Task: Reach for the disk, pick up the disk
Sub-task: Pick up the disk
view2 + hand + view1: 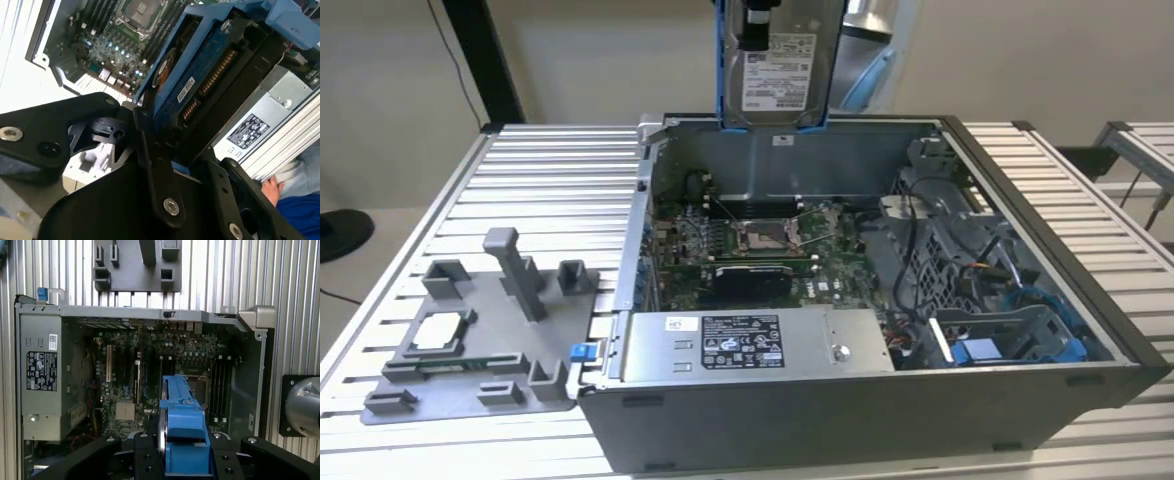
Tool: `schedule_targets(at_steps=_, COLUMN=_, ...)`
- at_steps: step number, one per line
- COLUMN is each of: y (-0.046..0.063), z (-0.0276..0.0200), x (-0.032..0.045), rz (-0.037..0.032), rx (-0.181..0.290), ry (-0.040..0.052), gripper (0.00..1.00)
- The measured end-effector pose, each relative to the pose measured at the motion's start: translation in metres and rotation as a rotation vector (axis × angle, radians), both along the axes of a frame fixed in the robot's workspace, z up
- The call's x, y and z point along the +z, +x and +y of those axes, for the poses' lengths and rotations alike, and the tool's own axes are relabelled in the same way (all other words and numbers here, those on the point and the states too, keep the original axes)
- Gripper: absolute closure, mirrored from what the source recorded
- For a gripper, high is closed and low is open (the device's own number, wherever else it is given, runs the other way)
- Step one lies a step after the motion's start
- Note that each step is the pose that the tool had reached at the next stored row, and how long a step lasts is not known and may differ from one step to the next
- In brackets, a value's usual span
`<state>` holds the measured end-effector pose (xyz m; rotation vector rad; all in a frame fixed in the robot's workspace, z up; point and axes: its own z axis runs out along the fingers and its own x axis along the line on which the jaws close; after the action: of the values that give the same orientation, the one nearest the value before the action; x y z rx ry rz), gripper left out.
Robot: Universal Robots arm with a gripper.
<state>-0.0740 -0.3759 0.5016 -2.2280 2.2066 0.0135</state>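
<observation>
Two black fingers [146,150] of the gripper [182,442] clamp the flat silver-metal disk [778,70] in its bright blue plastic bracket. It hangs upright above the open grey metal computer case [854,410], probably to clear the walls; a grey moulded tray [467,340] lies beside the case.

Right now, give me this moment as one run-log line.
claw: shut on disk | disk: held upright above open computer case | pickup: done

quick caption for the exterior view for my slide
End effector holds the disk upright above the open computer case, a grey fixture tray beside the case on the slatted table.
</observation>
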Motion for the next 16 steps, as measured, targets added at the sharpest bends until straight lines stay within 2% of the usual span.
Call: schedule_targets(at_steps=16, y=0.070, z=-0.0001, x=0.0000, rz=0.0000, rx=0.000, ry=0.0001, gripper=1.00)
